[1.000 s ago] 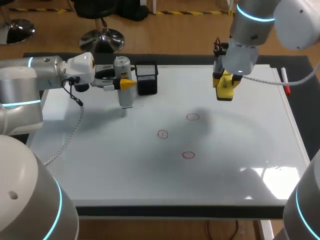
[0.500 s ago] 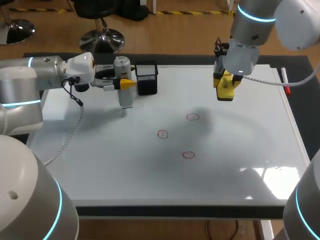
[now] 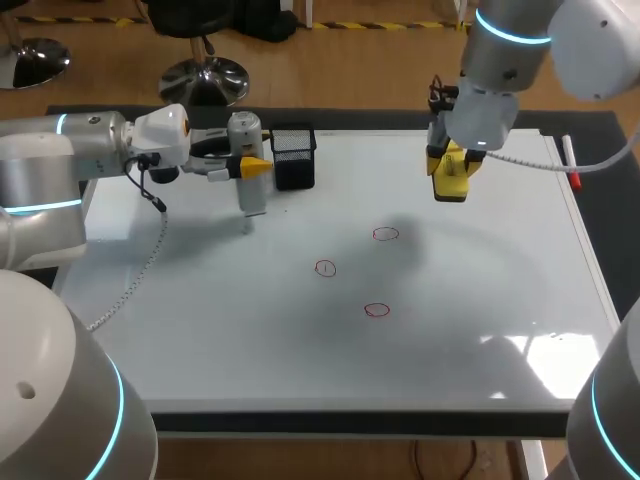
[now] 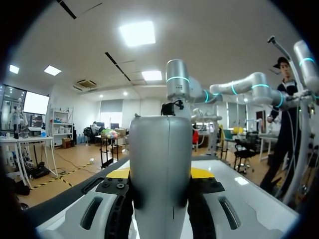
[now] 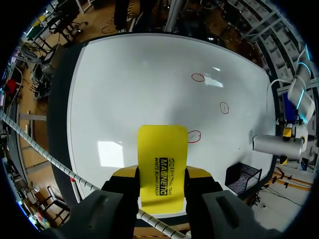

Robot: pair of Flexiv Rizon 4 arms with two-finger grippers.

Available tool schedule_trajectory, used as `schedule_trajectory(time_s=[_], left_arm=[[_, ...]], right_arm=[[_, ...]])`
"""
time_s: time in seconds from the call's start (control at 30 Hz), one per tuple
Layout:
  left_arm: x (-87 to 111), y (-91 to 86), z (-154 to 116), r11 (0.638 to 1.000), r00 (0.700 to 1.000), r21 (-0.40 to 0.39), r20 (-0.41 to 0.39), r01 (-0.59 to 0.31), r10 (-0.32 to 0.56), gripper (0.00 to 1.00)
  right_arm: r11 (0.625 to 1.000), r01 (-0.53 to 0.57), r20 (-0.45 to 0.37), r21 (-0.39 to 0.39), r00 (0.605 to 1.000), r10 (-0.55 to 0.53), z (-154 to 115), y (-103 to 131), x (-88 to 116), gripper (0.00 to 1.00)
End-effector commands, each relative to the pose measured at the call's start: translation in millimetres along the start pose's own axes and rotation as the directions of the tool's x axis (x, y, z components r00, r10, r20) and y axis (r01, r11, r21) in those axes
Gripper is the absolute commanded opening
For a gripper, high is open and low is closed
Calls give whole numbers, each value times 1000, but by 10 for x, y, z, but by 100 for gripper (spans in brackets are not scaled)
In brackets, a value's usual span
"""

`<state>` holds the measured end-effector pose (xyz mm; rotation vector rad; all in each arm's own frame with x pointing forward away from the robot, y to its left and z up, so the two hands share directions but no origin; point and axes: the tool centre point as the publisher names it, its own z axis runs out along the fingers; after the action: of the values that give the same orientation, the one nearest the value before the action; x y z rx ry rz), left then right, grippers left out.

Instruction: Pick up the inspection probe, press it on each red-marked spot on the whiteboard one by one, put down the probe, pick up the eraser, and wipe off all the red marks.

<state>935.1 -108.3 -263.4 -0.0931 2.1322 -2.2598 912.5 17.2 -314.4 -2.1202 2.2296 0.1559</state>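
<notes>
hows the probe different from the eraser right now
The probe is a grey, rounded cylinder; the eraser is a flat yellow block. The probe stands upright in the left gripper, beside the black mesh basket; the eraser hangs in the right gripper, farther back than the red marks. Shared: each is gripped from two sides, and neither is on a red mark.
</notes>
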Motion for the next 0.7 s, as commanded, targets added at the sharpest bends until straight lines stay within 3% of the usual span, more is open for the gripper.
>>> schedule_trajectory(time_s=[0.03, 0.7], left_arm=[[15, -24, 59, 1000, 1000, 3, -4, -5, 5, 0], [425, -214, 420, 999, 998, 16, -50, -31, 32, 0]], right_arm=[[1000, 2, -2, 2, 1000, -2, -11, 5, 13, 0], [1000, 2, -2, 2, 1000, -2, -11, 5, 13, 0]])
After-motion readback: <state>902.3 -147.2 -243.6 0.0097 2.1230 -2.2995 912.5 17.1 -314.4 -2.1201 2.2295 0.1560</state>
